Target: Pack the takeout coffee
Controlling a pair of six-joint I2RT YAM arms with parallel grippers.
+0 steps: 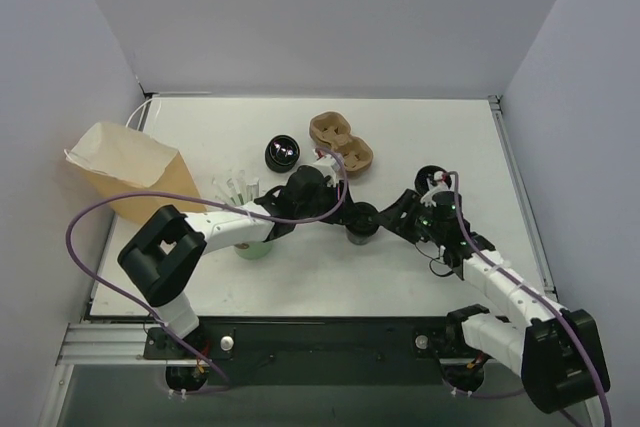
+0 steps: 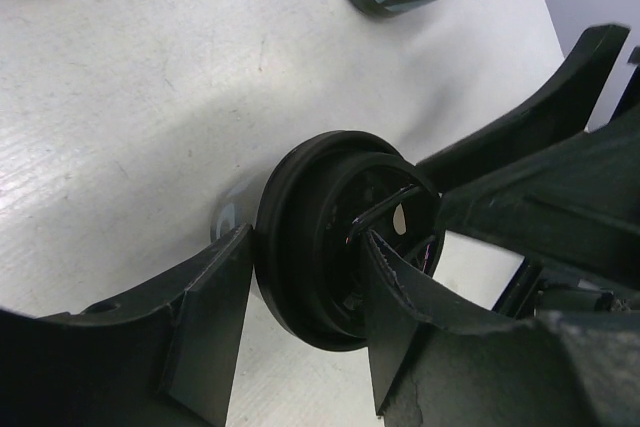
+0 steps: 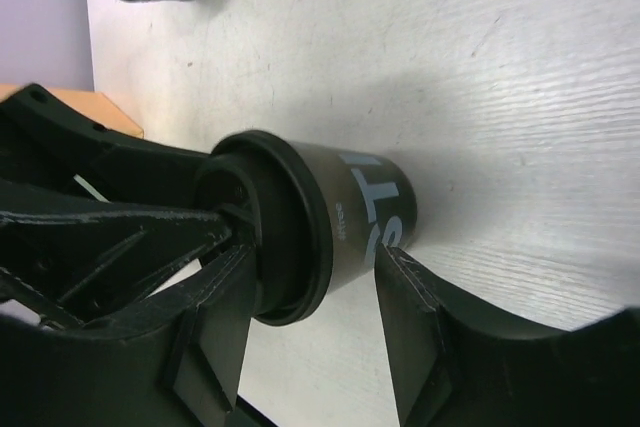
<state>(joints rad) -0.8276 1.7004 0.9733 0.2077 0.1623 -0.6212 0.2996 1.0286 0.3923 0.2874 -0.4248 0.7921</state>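
Note:
The takeout coffee, a black cup with a black lid, stands upright on the white table at the centre. My left gripper is over its lid. The jaws are apart, with one fingertip against the lid's rim and the other over the lid's middle. My right gripper is open beside the cup. In the right wrist view the cup, with pale lettering, lies just beyond the fingers, one near the lid and one near the base.
A brown cardboard cup carrier lies behind the cup. A stack of black lids stands to its left. A paper bag lies at the far left. A green cup with white straws is under my left arm. Another black cup stands by my right arm.

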